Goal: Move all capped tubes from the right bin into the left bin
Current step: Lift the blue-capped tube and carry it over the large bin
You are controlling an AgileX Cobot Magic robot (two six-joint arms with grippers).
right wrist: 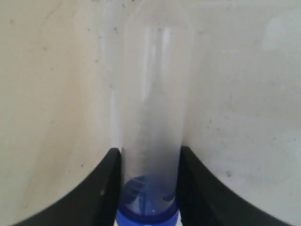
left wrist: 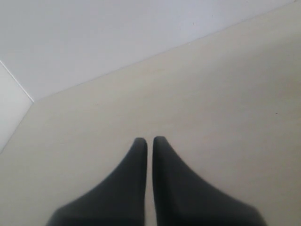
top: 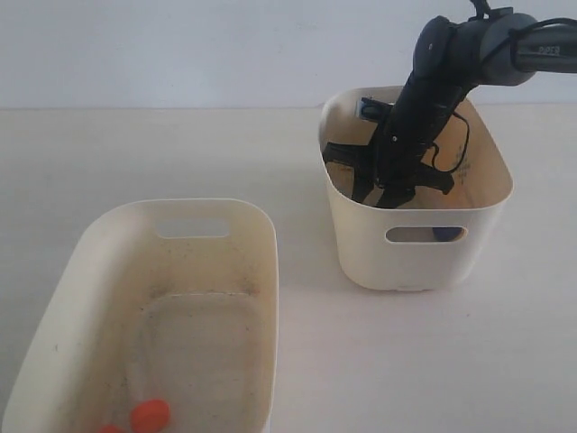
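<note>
**Desk:** What is the right end effector doing?

**Operator:** I see the right end effector clenched on a blue-capped tube. Its two black fingers press against either side of the clear barrel, just above the blue cap. It holds nothing else. From the exterior view, my arm reaches down steeply into the right bin, and that is where the tube is.

**Desk:** And the left one?

**Operator:** The left end effector is closed on nothing, with only a thin slit between its tips. It hangs over bare table.

**Desk:** Anything around or in the way?

**Operator:** The right bin's walls stand close around the arm. A spot of dark blue shows through its oval handle cutout; I cannot tell which tube that belongs to. The left bin sits well apart on the table, with an orange-red cap down at its near end.

**Desk:** Surfaces?

**Operator:** Both bins are cream plastic with rounded corners. The left bin's floor is speckled with dirt, and the right bin's floor under the tube has specks too. The tube is smooth and see-through.
</note>
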